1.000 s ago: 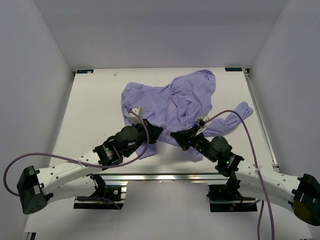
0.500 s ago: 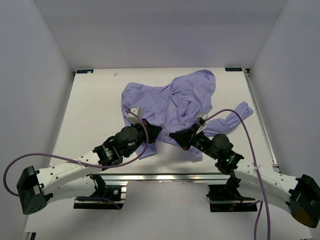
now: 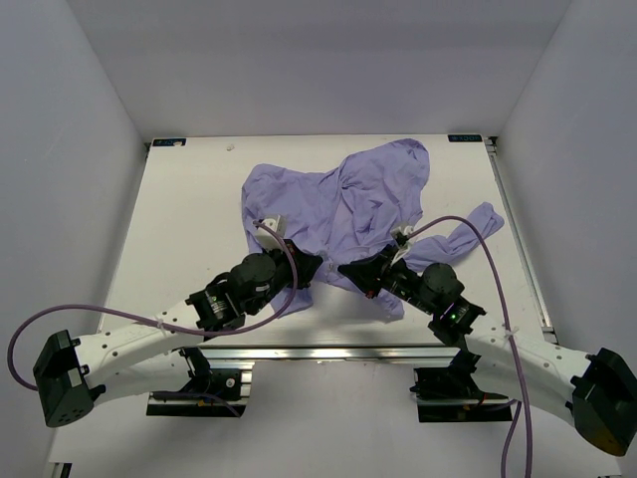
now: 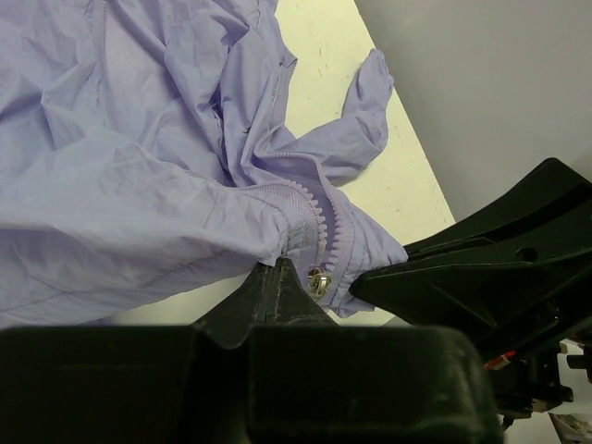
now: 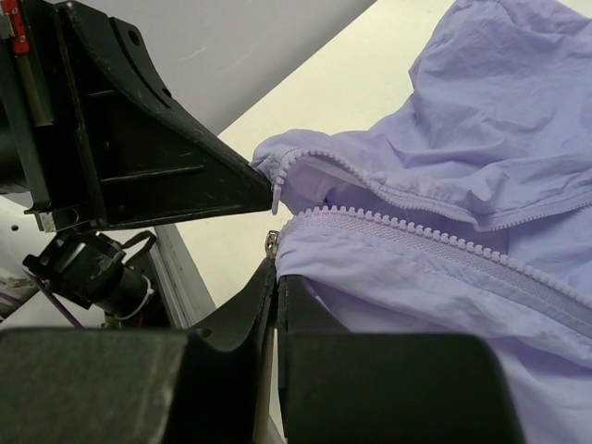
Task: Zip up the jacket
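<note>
The lavender jacket (image 3: 348,199) lies crumpled and unzipped on the white table, its near hem lifted between my two grippers. My left gripper (image 3: 311,267) is shut on one bottom corner of the jacket (image 4: 139,185), beside the open zipper teeth (image 4: 319,208); its own tips (image 4: 276,268) pinch the fabric. My right gripper (image 3: 350,271) is shut on the other bottom corner of the jacket (image 5: 481,139), its tips (image 5: 276,264) just under the metal zipper slider (image 5: 272,242). The slider also shows in the left wrist view (image 4: 319,282). The two grippers almost touch.
A sleeve (image 3: 468,234) trails toward the table's right edge (image 3: 518,239). The metal rail (image 3: 318,351) runs along the near edge between the arm bases. White walls enclose the table on the other sides. Purple cables (image 3: 478,229) loop over both arms.
My right gripper has stayed in place near the left gripper. The jacket and the left arm have barely moved.
</note>
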You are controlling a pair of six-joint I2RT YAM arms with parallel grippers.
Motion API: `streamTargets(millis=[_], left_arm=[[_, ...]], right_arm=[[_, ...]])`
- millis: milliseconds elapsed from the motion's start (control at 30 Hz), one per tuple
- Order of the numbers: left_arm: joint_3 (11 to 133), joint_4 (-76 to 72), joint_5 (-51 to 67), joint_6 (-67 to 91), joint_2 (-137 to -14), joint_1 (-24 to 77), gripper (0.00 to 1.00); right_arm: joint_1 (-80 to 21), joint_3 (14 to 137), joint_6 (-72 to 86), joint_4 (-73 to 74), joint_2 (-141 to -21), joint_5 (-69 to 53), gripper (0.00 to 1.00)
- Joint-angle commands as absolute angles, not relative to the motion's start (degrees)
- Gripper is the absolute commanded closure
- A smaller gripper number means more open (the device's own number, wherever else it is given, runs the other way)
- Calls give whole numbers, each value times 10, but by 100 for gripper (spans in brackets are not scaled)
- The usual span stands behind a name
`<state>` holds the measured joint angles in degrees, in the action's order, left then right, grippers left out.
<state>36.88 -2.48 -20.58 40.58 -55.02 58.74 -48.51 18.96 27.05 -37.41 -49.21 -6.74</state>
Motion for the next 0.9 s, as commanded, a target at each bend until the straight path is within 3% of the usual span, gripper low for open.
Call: streamTargets(millis=[0,867], left_arm=[[365,-33,-198,392,-543,591,100],[341,-43,-177,389,-528,591,100]], right_arm=[[-480,220,278,-390,-496,-87,100],[-458,229,297,-410,-522,-116,100]])
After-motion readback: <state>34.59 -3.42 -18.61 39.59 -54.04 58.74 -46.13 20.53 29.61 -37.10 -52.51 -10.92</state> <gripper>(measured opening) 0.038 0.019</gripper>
